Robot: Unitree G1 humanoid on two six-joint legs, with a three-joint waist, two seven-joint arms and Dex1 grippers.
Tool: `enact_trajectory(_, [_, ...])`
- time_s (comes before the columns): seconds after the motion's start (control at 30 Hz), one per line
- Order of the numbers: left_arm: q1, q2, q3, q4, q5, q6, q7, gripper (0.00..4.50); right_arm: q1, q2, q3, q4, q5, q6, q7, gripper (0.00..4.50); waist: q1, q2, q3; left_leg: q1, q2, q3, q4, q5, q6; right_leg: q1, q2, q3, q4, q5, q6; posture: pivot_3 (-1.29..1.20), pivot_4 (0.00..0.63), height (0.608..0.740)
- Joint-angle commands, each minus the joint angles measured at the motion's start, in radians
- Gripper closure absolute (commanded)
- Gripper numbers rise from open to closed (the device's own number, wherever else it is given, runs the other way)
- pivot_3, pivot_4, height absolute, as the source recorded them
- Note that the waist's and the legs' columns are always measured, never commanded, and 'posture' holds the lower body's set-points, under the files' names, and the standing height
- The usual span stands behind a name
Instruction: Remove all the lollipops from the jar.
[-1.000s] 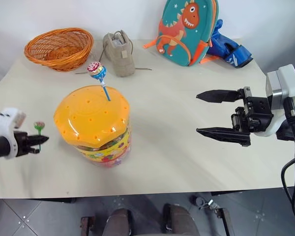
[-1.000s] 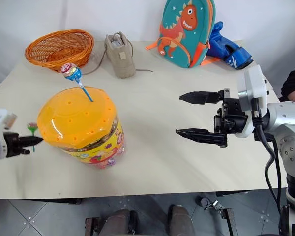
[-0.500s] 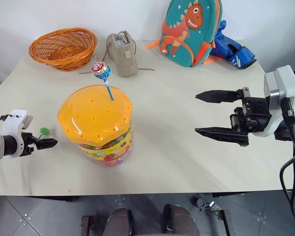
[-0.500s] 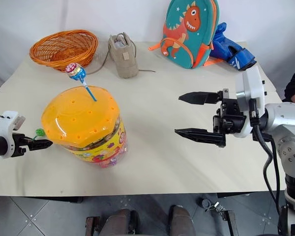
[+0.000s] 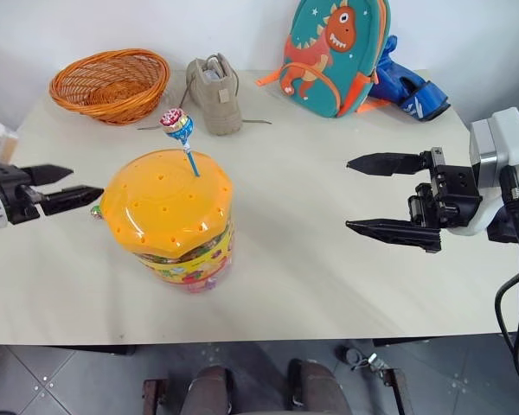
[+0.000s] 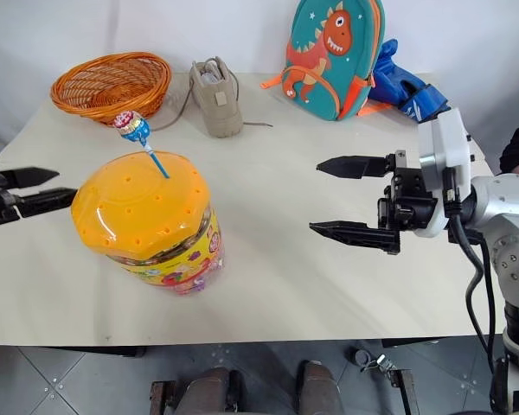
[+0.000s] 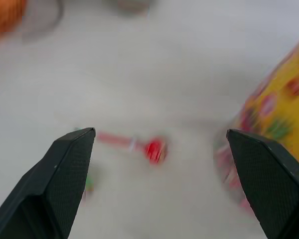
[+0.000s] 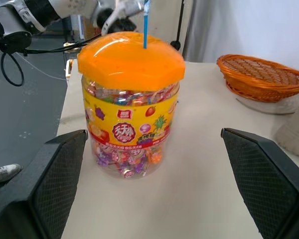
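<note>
The jar (image 5: 168, 221) stands on the surface (image 5: 294, 225) in its left half, nearer the front edge than the back. One pink-blue lollipop (image 5: 176, 124) on a blue stick rises tilted out of a hole in the jar's orange lid (image 5: 163, 201).

The left tool (image 5: 59, 183) hangs just beside the jar on the side of the surface's left edge, about level with the lid, its two black fingers spread apart and holding nothing. In the left wrist view a red lollipop (image 7: 153, 150) on a red stick lies flat on the surface between the spread fingers, beside the jar's wall; something green shows next to one finger, too blurred to tell.

The right tool (image 5: 381, 194) hangs over the right half of the surface, well apart from the jar, pointing toward it with fingers wide open and empty.

Along the back edge lie a woven basket (image 5: 109, 83), a beige shoe (image 5: 212, 93) and a dinosaur backpack (image 5: 329, 54).
</note>
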Motion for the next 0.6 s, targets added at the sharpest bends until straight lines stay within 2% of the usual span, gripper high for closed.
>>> enact_trajectory(0.03, [-0.04, -0.007, 0.046, -0.04, -0.046, -0.092, -0.058, 0.02, -0.026, -0.024, -0.036, -0.003, -0.009, -0.025, 0.01, 0.0, 0.0, 0.0, 0.0, 0.0, 0.0, 0.0, 0.0, 0.0, 0.0, 0.0, 0.0, 0.0, 0.0, 0.0, 0.0, 0.0, 0.15, 0.74])
enact_trajectory(0.13, [-0.077, -0.073, 0.076, -0.038, -0.095, -0.2, -0.114, 0.02, -0.039, -0.036, -0.034, 0.002, -0.019, -0.023, 0.01, 0.0, 0.001, 0.0, 0.0, 0.0, 0.0, 0.0, 0.0, 0.0, 0.0, 0.0, 0.0, 0.0, 0.0, 0.0, 0.0, 0.0, 0.15, 0.74])
enact_trajectory(0.3, [-0.128, -0.186, 0.109, 0.033, -0.183, -0.402, -0.312, 0.02, -0.086, -0.074, -0.006, -0.001, -0.033, 0.025, -0.009, 0.0, 0.0, 0.0, 0.0, 0.0, 0.0, 0.001, 0.001, 0.0, 0.0, 0.0, 0.0, 0.0, 0.0, 0.0, 0.0, 0.0, 0.15, 0.74])
enact_trajectory(0.43, [-0.145, -0.195, 0.087, 0.081, -0.206, -0.441, -0.402, 0.02, -0.143, -0.064, -0.002, -0.024, -0.009, 0.067, -0.065, 0.0, -0.009, 0.0, 0.0, 0.0, 0.0, 0.0, 0.001, 0.0, 0.0, 0.0, 0.001, 0.0, 0.0, 0.0, 0.0, 0.0, 0.15, 0.74])
enact_trajectory(0.6, [-0.143, -0.178, 0.075, 0.13, -0.222, -0.458, -0.515, 0.02, -0.26, 0.018, 0.045, -0.044, 0.032, 0.13, -0.182, 0.0, -0.016, 0.0, 0.0, 0.0, 0.0, 0.0, 0.001, 0.0, 0.0, 0.0, 0.001, 0.0, 0.0, 0.0, 0.0, 0.0, 0.15, 0.74])
